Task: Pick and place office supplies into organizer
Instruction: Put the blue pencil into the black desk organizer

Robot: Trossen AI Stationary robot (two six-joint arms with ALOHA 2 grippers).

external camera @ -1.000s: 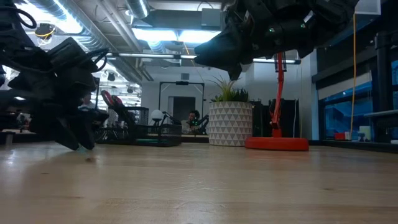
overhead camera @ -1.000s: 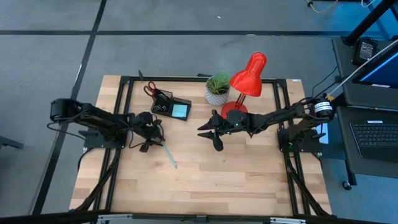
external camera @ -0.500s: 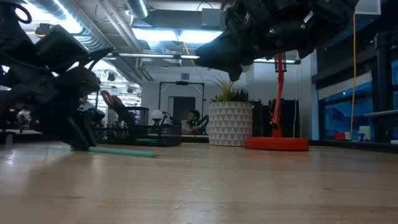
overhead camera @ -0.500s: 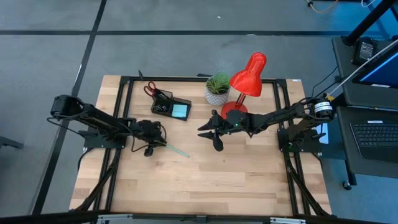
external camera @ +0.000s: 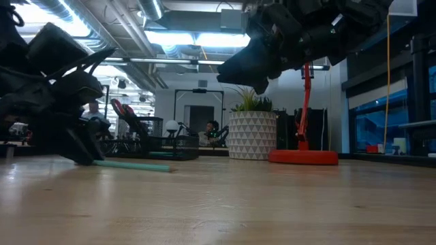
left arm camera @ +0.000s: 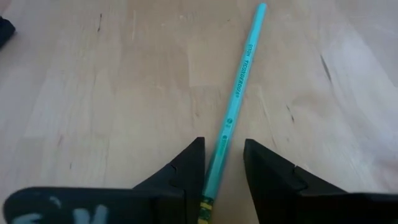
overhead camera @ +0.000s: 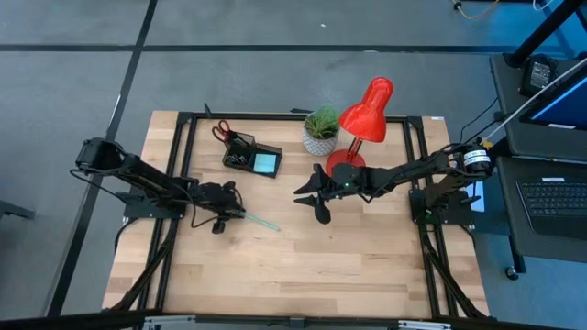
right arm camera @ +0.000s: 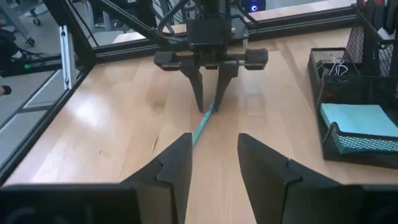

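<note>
Teal pencil (left arm camera: 239, 93) between left gripper (left arm camera: 222, 163) jaws, flat on table (left arm camera: 112, 93)

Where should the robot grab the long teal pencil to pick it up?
The teal pencil lies flat on the wooden table, so probably best from above, with one finger on each side of its thin shaft. The left gripper is placed just like that, straddling the eraser end. A bit nearer the middle might tip less. The right gripper hovers open by the lamp.
</note>
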